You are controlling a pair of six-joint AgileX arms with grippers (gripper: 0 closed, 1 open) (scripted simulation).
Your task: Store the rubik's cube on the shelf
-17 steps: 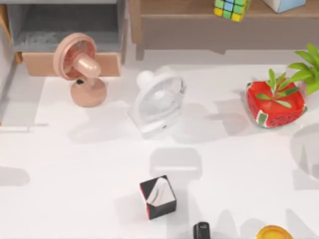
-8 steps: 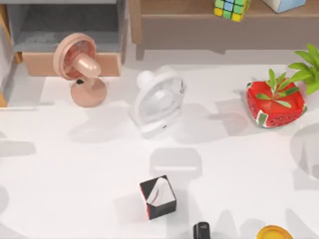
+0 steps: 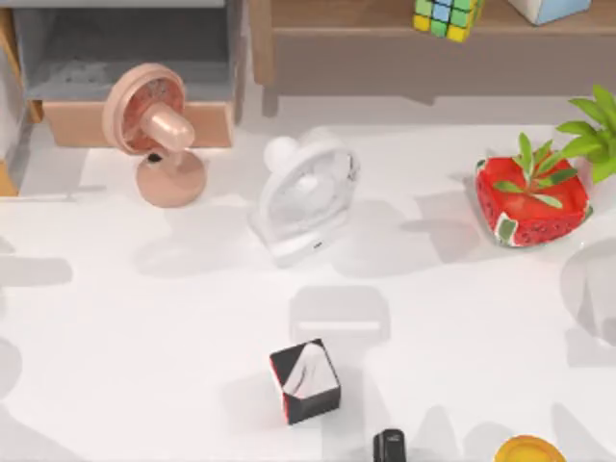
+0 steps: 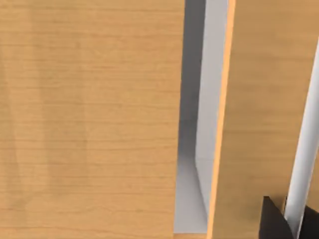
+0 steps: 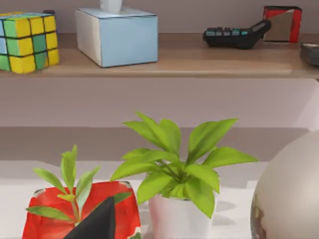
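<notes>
— On the shelf, along the top edge of the top view: what?

— Rubik's cube right of centre up there, resting on the light board, partly cut by the frame. Just to its right, a light-blue tissue box. From the right wrist view, same order on the board: rubik's cube at upper left, tissue box beside it but apart, then a black calculator and a red-and-black cube at upper right.

— And the cube's look?

— Grid of yellow, green and blue squares with dark lines between; sits flat, upright, free of any gripper.

— Other holders?

— Grey cabinet compartment at upper left of the top view, nothing visible inside. Red watermelon-patterned pot at right, holding a small green plant. White pot with a leafy plant in the lower middle of the right wrist view.

— Elsewhere on the table?

— Pink fan at upper left, white fan near centre, black cube with white-and-red pattern lower centre.

— Grippers?

— Left gripper: cannot tell how the jaws stand; wood panels close in front of its wrist camera. Right gripper: a dark tip at the lower edge of its view, opening impossible to judge, nothing seen held.
</notes>
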